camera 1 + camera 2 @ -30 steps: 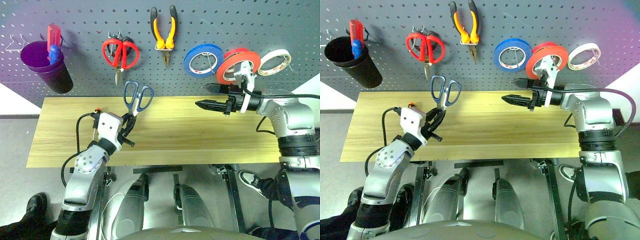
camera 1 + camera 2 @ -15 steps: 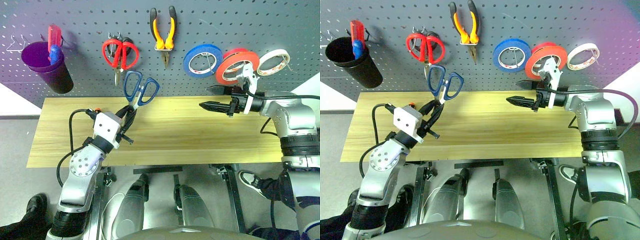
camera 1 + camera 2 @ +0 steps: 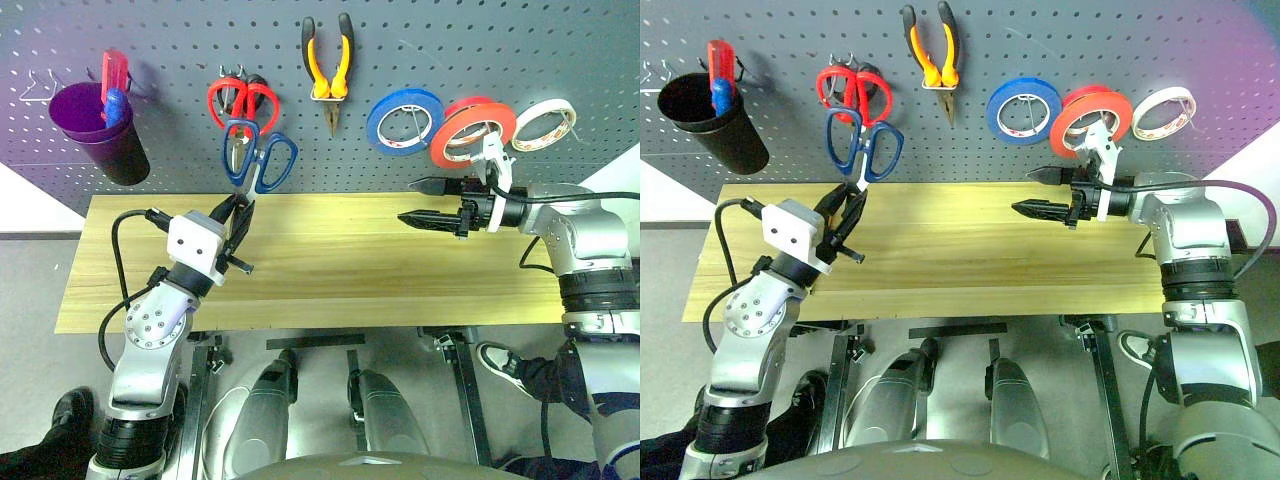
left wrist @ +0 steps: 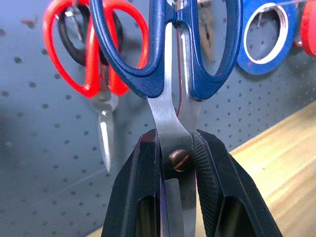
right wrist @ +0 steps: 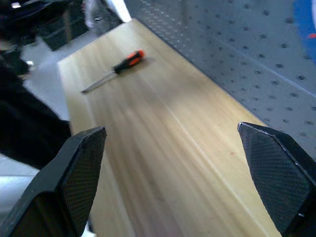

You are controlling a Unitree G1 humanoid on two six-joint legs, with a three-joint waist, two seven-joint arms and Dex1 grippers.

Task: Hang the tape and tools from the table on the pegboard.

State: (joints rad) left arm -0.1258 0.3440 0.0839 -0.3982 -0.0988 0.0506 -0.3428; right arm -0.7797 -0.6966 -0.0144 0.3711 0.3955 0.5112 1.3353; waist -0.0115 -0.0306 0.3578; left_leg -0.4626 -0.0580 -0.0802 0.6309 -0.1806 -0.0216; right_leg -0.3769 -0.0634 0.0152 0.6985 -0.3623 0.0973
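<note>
left tool (image 4: 177, 163) is pinching blue scissors (image 3: 256, 160) at the pivot; they could twist and knock the red scissors (image 3: 240, 105). right tool (image 3: 428, 200) is gaping wide.

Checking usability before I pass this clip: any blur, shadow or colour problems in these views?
Right wrist view: the screwdriver and table are soft. Left wrist view: blue scissors sharp, pegboard behind blurred. Eye views: purple tint at the upper corners, hung items cast soft shadows.

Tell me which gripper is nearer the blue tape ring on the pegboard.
Right. The right gripper hangs open just below the blue tape ring, over the table. The left gripper, shut on the blue-handled scissors, is far off toward the robot's left, below the red-handled scissors.
</note>
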